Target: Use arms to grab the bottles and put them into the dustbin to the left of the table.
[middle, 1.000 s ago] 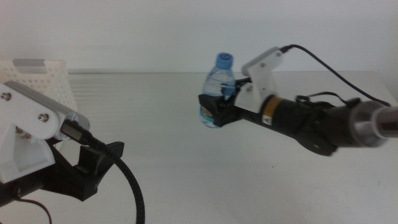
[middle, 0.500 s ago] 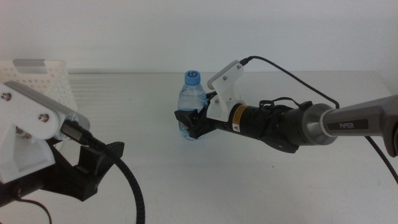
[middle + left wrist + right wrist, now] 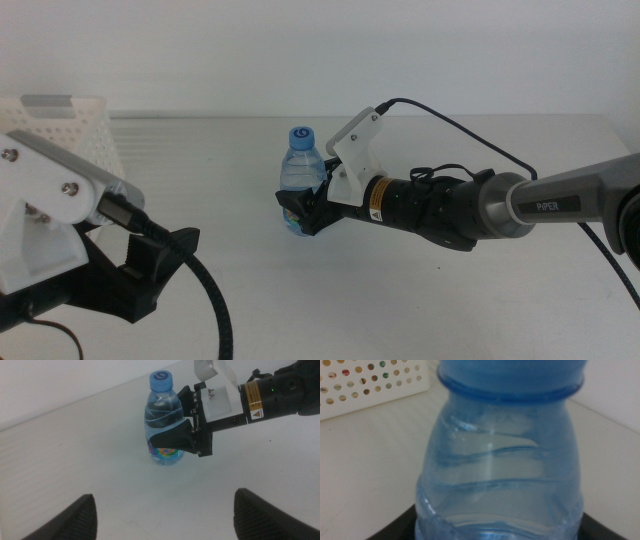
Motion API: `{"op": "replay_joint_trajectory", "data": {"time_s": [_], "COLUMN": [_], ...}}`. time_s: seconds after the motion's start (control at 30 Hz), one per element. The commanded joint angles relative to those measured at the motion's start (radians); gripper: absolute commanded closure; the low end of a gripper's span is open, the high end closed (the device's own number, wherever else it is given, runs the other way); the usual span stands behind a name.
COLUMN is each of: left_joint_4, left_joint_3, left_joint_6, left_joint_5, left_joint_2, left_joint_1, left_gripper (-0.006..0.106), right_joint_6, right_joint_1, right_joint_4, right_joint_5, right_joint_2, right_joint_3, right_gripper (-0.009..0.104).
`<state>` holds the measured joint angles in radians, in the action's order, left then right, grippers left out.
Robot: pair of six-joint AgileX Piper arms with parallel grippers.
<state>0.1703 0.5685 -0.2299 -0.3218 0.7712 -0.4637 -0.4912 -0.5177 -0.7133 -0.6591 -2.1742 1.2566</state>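
A clear water bottle (image 3: 300,165) with a blue cap stands upright near the table's middle. My right gripper (image 3: 297,212) comes in from the right and is shut on the bottle's lower body. The left wrist view shows the bottle (image 3: 163,415) with the right gripper (image 3: 162,442) clamped around it, the bottle's base at or just above the tabletop. In the right wrist view the bottle (image 3: 505,460) fills the picture. My left gripper (image 3: 170,520) is open and empty, waiting at the near left (image 3: 160,258). The white perforated dustbin (image 3: 62,130) stands at the far left.
The dustbin (image 3: 370,380) shows behind the bottle in the right wrist view. A thick black cable (image 3: 215,310) hangs from the left arm at the front. The right arm's cable (image 3: 470,130) arcs over the table's right half.
The right gripper has carried the bottle leftward and lower, from above the middle right to near the tabletop at centre. The left arm has not moved.
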Motion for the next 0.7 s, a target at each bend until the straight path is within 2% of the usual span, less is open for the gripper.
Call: {"op": "replay_joint_trajectory", "data": {"time_s": [0.0,0.03,0.07,0.1,0.2,0.33,0.67], "left_joint_4": [0.017,0.017,0.017,0.017,0.017,0.017,0.017], "left_joint_3": [0.032,0.032,0.032,0.032,0.032,0.032,0.032], "left_joint_6": [0.005,0.005,0.005,0.005,0.005,0.005,0.005], "left_joint_5": [0.074,0.074,0.074,0.074,0.074,0.074,0.074], "left_joint_2": [-0.008,-0.008,-0.008,-0.008,-0.008,-0.008,-0.008], "left_joint_1": [-0.004,-0.004,-0.004,-0.004,-0.004,-0.004,-0.004], "left_gripper": [0.01,0.01,0.01,0.01,0.01,0.01,0.01], "right_joint_6": [0.002,0.002,0.002,0.002,0.002,0.016,0.087], "right_joint_1": [-0.005,-0.006,-0.006,-0.006,-0.007,-0.007,-0.007], "right_joint_4": [0.023,0.023,0.023,0.023,0.027,0.045,0.086], "right_joint_5": [-0.106,-0.106,-0.106,-0.106,-0.116,-0.14,-0.126], "right_joint_2": [0.066,0.066,0.066,0.067,0.08,0.137,0.366], "right_joint_3": [0.038,0.038,0.038,0.037,0.022,-0.056,-0.312], "right_gripper": [0.086,0.083,0.076,0.025,0.009,0.007,0.016]}}
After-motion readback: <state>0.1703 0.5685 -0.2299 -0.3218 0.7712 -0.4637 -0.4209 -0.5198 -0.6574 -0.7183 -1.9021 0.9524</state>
